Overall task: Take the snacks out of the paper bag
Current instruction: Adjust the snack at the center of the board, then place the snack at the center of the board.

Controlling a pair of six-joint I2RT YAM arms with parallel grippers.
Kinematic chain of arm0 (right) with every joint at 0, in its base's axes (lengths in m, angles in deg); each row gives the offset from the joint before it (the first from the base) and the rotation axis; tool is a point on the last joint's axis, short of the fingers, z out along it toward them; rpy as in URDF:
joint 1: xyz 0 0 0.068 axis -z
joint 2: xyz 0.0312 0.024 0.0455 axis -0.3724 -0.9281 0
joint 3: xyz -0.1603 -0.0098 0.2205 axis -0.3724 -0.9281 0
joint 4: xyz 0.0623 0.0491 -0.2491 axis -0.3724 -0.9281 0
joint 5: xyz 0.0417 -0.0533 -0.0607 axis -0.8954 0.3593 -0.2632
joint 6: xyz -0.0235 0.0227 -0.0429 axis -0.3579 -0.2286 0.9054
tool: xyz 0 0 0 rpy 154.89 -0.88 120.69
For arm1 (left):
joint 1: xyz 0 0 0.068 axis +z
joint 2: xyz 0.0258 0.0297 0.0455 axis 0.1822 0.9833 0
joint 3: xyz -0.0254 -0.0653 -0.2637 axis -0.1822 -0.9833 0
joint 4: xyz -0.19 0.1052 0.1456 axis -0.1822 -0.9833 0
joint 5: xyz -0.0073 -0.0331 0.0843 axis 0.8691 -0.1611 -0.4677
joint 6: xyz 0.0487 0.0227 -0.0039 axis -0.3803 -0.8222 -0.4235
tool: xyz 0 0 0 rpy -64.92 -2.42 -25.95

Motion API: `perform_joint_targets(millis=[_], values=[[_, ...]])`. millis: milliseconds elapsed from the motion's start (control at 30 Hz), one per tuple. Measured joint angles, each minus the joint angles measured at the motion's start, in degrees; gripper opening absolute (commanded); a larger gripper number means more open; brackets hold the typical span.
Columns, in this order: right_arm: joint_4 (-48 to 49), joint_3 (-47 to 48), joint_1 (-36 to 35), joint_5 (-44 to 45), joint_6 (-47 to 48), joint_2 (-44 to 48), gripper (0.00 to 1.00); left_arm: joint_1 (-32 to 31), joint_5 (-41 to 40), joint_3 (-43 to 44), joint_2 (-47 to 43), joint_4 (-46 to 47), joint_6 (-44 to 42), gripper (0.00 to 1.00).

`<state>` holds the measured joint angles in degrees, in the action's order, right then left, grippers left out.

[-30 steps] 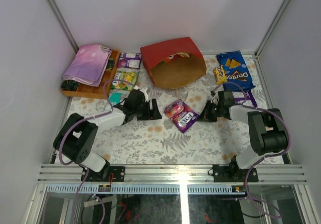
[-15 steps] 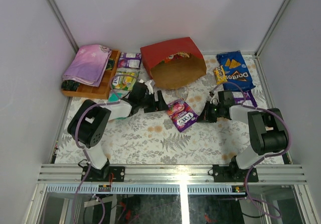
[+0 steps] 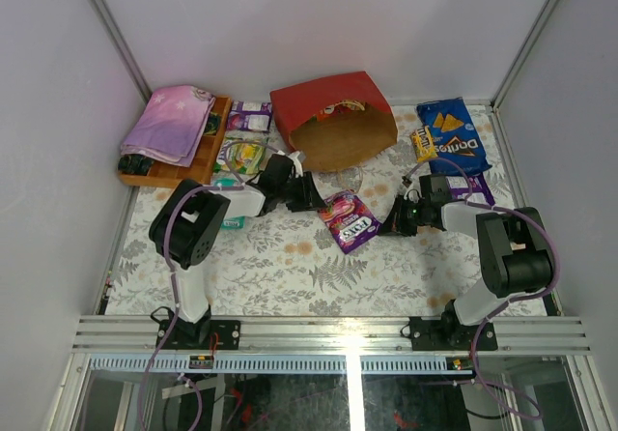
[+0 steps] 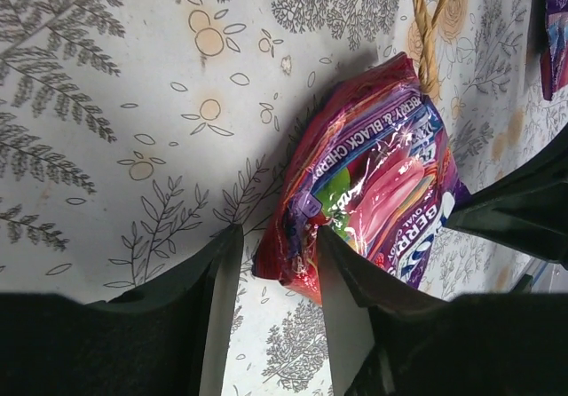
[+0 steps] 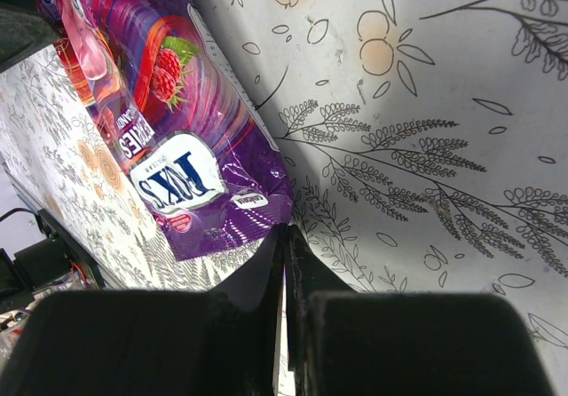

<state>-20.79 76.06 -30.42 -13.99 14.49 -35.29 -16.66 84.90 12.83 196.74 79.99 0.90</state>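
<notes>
From above: white walls (image 3: 290,25) around a fern-print tablecloth (image 3: 290,262). At the back, red paper bag (image 3: 328,100) on its side, mouth toward the arms, something colourful showing inside. Just before it, purple Fox's candy packet (image 3: 350,222) flat on the cloth, between left gripper (image 3: 311,197) and right gripper (image 3: 394,224). Far right, Doritos bag (image 3: 454,139) lying flat.

Left wrist: fingers (image 4: 222,298) apart, straddling the packet's near corner; cord handle (image 4: 429,23) beyond.

Right wrist: fingers (image 5: 257,272) pressed together, tips at the packet's corner.

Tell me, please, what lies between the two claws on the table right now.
The purple candy packet lies between the left claw and the right claw, clearest in the top view.
</notes>
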Motion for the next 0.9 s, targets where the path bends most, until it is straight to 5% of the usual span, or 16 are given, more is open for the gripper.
perform_joint_targets(millis=[267,433,667,900], values=[[0.3,0.0,0.0,-0.9,0.0,-0.7,0.00,-0.9,-1.2,0.1,0.2,-0.5,0.9,0.17],[0.6,0.0,0.0,-1.3,0.0,-0.7,0.14,-0.9,-1.5,0.2,0.0,-0.7,1.1,0.00],[0.8,-0.6,0.0,-1.5,-0.5,2.2,0.81,-1.1,-3.7,-0.5,-3.3,-3.7,0.8,0.00],[0.3,-1.5,0.0,3.2,-1.1,10.1,0.96,-0.8,-7.8,-7.0,-15.1,-7.9,0.8,0.00]])
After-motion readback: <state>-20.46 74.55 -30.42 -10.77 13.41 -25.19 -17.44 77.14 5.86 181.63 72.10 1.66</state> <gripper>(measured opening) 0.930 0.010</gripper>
